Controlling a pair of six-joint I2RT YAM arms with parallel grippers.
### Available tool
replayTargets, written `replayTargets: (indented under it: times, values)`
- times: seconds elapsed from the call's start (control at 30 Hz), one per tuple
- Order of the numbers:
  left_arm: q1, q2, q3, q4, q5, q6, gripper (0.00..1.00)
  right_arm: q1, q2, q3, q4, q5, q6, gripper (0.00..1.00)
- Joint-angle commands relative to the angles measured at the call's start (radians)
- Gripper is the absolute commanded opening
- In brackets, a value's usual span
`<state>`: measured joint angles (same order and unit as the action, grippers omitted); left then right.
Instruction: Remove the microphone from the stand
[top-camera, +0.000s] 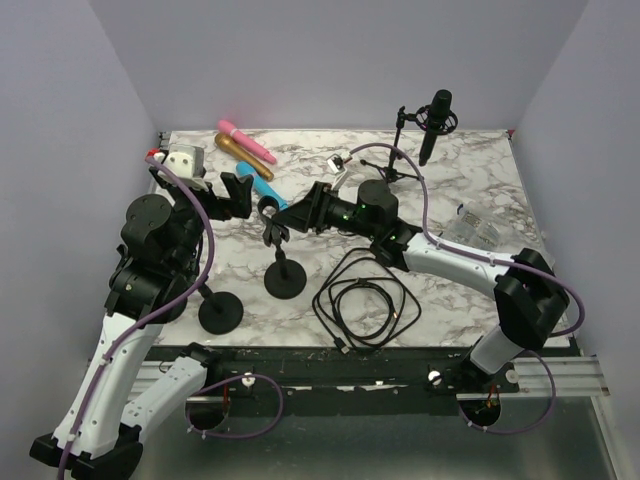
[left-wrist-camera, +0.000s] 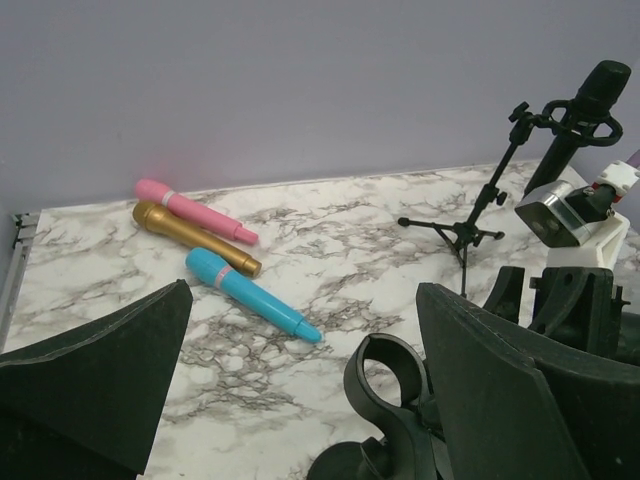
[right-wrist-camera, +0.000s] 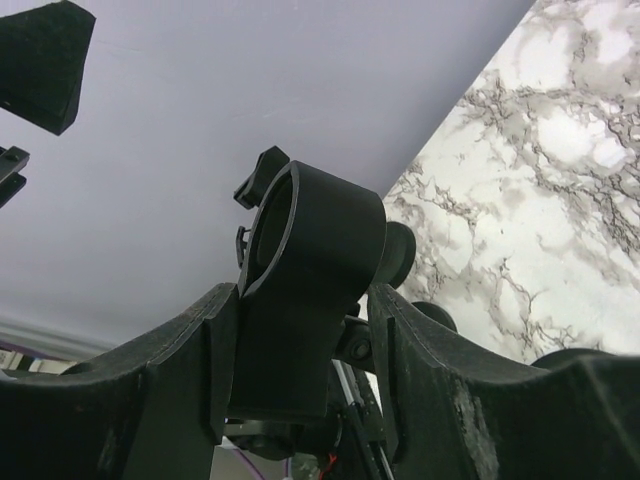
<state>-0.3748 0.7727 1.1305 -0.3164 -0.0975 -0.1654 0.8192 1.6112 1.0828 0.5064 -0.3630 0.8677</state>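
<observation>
Right end effector has its matte black fingers clamped on the empty ring clip of a round-base stand. The left end effector gapes wide just left of that stand. Beyond the stand, three glossy plastic ones lie on the marble worktop — pink microphone, gold microphone, blue microphone. Farther back-right, one black microphone sits in a tripod stand.

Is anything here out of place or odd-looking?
Mildly odd: the stand clip, pinched by the right gripper, holds nothing, while the blue microphone, gold microphone and pink microphone lie loose on the table.
</observation>
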Motion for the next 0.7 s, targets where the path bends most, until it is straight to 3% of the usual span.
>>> replayTargets:
  times: [0.0, 0.67]
  values:
    - [0.004, 0.010, 0.008, 0.003, 0.026, -0.009, 0.98, 0.002, 0.127, -0.056, -0.267, 0.054, -0.102, 0.58]
    - [0.002, 0.015, 0.007, 0.003, 0.033, -0.013, 0.98, 0.002, 0.239, -0.111, -0.236, 0.080, -0.114, 0.62]
